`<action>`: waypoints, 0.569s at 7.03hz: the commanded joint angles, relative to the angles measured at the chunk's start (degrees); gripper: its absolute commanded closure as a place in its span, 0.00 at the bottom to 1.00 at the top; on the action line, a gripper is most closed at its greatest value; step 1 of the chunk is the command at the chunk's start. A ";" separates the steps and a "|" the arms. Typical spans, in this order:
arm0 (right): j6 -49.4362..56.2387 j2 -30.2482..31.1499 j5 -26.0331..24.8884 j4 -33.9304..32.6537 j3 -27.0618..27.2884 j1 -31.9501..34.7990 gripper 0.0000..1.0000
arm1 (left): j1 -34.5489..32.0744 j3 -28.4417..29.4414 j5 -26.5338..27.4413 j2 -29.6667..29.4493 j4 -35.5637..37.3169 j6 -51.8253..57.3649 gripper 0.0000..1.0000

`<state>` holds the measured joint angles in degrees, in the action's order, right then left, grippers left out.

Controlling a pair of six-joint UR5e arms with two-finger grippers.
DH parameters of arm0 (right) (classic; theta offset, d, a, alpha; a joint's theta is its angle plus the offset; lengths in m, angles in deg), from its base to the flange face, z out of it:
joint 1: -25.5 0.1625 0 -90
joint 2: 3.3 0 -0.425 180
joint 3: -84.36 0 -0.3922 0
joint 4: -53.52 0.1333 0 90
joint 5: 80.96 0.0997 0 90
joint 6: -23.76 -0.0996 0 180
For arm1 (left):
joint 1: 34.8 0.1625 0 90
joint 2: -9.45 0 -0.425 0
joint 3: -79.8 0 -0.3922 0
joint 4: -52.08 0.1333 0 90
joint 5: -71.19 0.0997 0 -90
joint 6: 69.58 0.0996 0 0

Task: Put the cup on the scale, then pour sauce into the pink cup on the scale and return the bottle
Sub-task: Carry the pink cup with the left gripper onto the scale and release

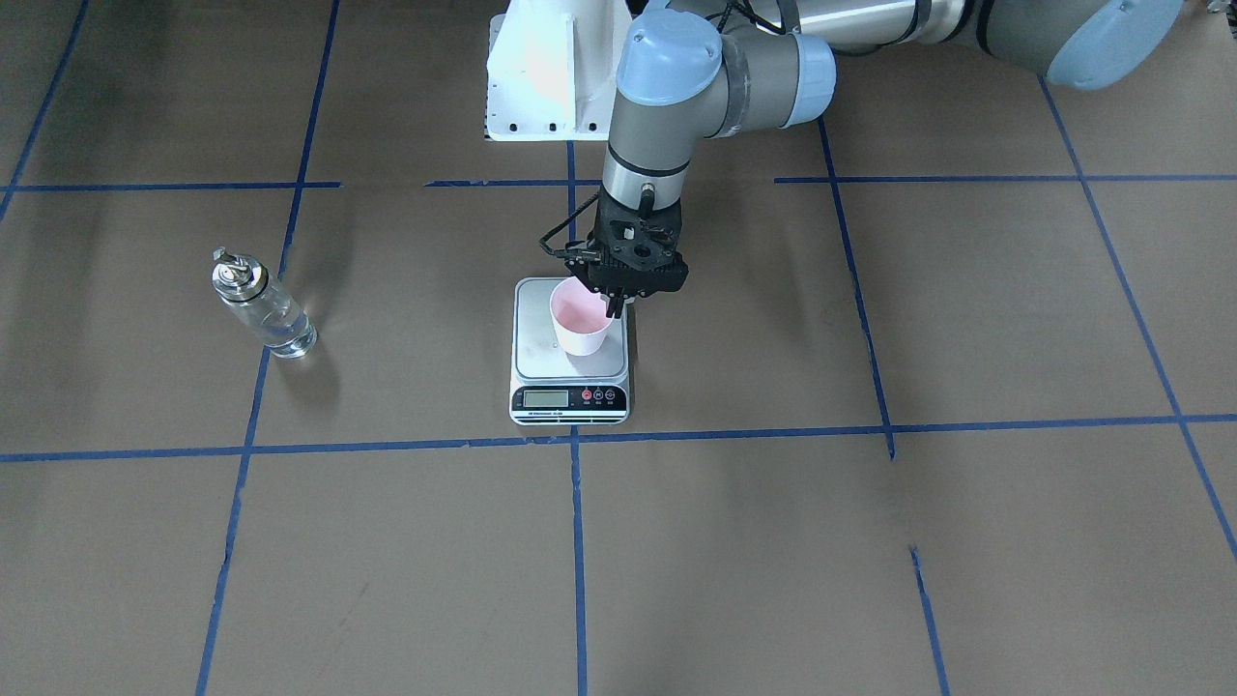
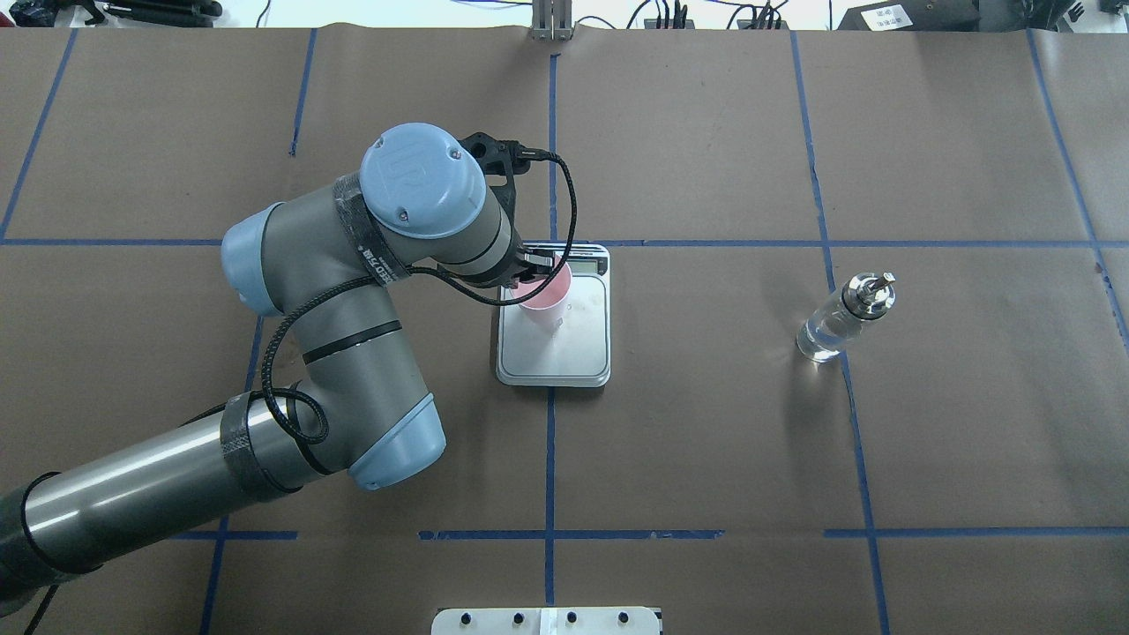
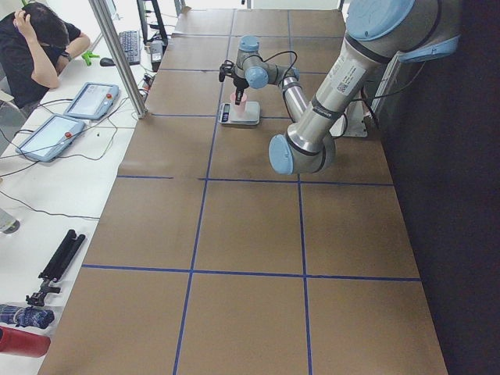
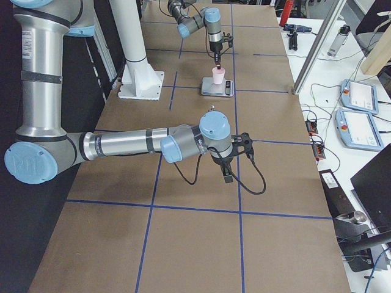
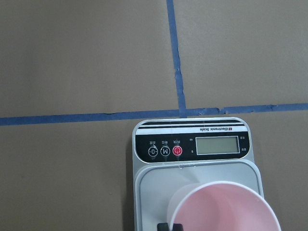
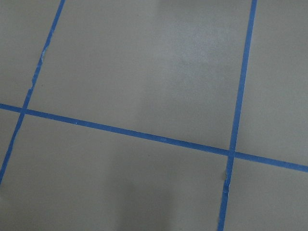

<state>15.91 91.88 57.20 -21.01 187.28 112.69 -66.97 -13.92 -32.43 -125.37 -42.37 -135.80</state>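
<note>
Currently the left fingers (image 1: 614,305) are clamped on the rim of the cup (image 1: 580,327), which is set upright on the steel platform of the scale (image 1: 541,340), near the middle of the table (image 1: 870,541). The bottle (image 1: 263,307), with clear sauce (image 1: 287,333) inside, is seen standing well apart, on the robot's right side. The right fingers (image 4: 227,177) are seen only from afar, so it cannot be told whether they are clenched or released.

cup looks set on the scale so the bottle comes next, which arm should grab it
Probably the right. The bottle stands on the robot's right half of the table, and the right gripper hangs over bare table. The left gripper pinches the rim of the cup on the scale.
</note>
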 commanded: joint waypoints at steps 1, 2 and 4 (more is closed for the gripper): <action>-0.07 0.00 0.09 0.00 0.00 0.00 0.00 | 0.27 0.29 0.00 -0.09 -0.13 0.04 0.72; 0.02 0.00 0.00 0.00 0.08 0.00 0.00 | 0.36 0.73 0.00 -0.09 -0.74 0.04 0.64; -0.07 0.00 0.00 0.08 0.17 0.00 0.00 | 0.27 0.65 0.09 0.25 -0.65 0.65 0.37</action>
<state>15.87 91.88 57.21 -20.96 187.38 112.69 -66.65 -13.27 -32.41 -125.39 -43.01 -135.64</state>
